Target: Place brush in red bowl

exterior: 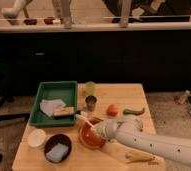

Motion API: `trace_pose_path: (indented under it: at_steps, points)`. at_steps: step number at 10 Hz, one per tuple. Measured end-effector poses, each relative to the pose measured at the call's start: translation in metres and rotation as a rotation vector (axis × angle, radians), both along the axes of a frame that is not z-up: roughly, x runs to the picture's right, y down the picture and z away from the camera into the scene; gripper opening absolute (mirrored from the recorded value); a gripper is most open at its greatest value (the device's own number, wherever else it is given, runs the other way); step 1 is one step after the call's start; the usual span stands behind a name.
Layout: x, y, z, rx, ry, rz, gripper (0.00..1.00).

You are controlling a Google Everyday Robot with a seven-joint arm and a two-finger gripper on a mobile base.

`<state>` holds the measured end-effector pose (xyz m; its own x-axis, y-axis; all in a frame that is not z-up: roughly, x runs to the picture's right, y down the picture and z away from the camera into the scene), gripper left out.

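Jaws (pixel 95 131) over red bowl (pixel 87 141), state unclear | brush (pixel 85 120) across bowl rim | tray (pixel 53 91): block (pixel 63 112)

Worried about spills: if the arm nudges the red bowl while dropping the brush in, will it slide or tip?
The red bowl looks wide and shallow, so it would probably slide on the wooden table, not tip. Its glossy surface may be slippery. The gripper is over the bowl, its jaw state unclear, and the slim brush is likely light.
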<state>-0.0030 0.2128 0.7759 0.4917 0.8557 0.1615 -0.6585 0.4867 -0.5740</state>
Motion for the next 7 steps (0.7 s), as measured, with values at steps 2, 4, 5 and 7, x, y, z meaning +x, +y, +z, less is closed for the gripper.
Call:
trace_pose_path:
  at_steps: [2, 4, 5, 7]
  points:
    - [-0.0001, -0.0001, 0.0, 0.0, 0.0, 0.0, 0.8]
    - [0.0, -0.0001, 0.0, 0.0, 0.0, 0.0, 0.8]
    - [0.0, -0.0001, 0.0, 0.0, 0.0, 0.0, 0.8]
    - [0.0, -0.0001, 0.0, 0.0, 0.0, 0.0, 0.8]
